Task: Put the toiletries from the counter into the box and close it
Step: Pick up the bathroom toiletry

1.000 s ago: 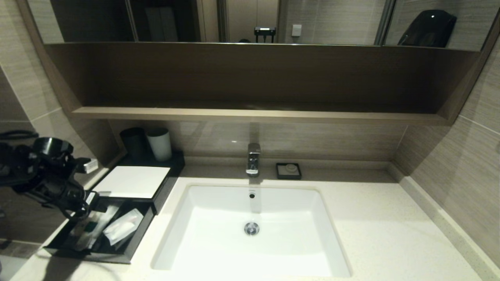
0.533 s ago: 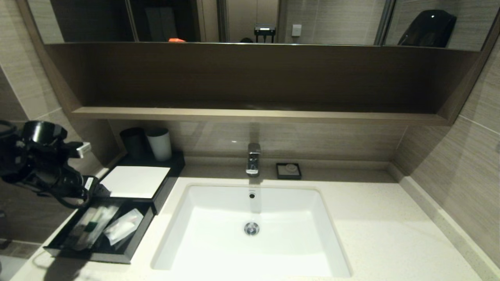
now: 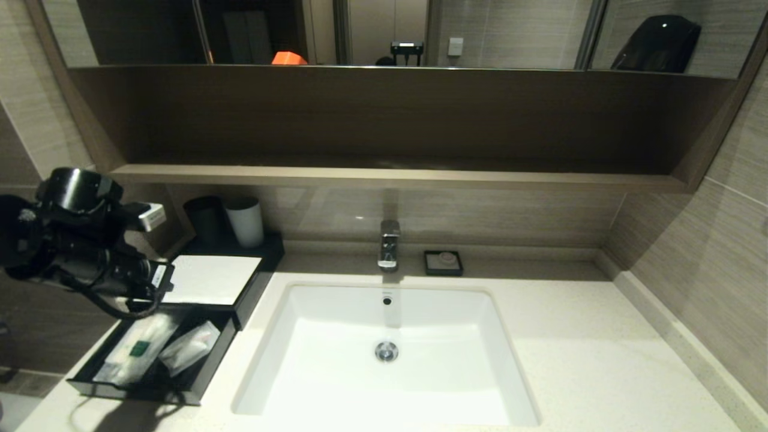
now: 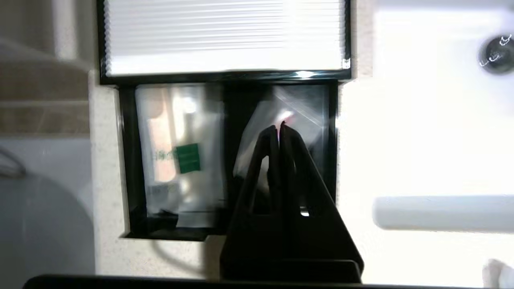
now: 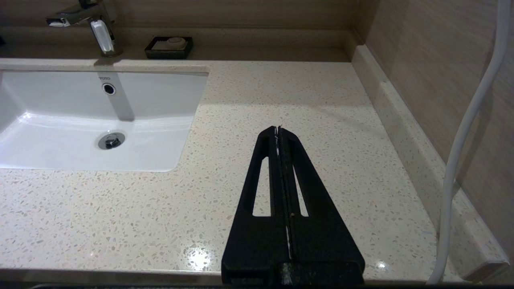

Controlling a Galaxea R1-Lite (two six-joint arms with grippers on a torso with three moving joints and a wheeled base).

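Note:
The black box with its white top panel (image 3: 210, 279) sits at the counter's (image 3: 588, 336) far left, and its shallow drawer (image 3: 138, 393) is pulled out. Two clear-wrapped packets lie in the drawer: one with a green label (image 3: 137, 348) and a plain one (image 3: 189, 348). My left arm (image 3: 90, 258) hangs above the drawer's back end. In the left wrist view my left gripper (image 4: 280, 126) is shut and empty, above the plain packet (image 4: 305, 108), with the green-label packet (image 4: 180, 156) beside it. My right gripper (image 5: 278, 128) is shut and empty over the bare counter right of the sink.
The white sink basin (image 3: 384, 372) and faucet (image 3: 389, 243) fill the middle. A black cup (image 3: 205, 219) and a white cup (image 3: 245, 222) stand behind the box. A small black soap dish (image 3: 443, 263) sits by the back wall. A brown shelf (image 3: 390, 175) overhangs.
My left arm has risen out of the drawer and moved back toward the box's white top. The packets now lie uncovered in the drawer.

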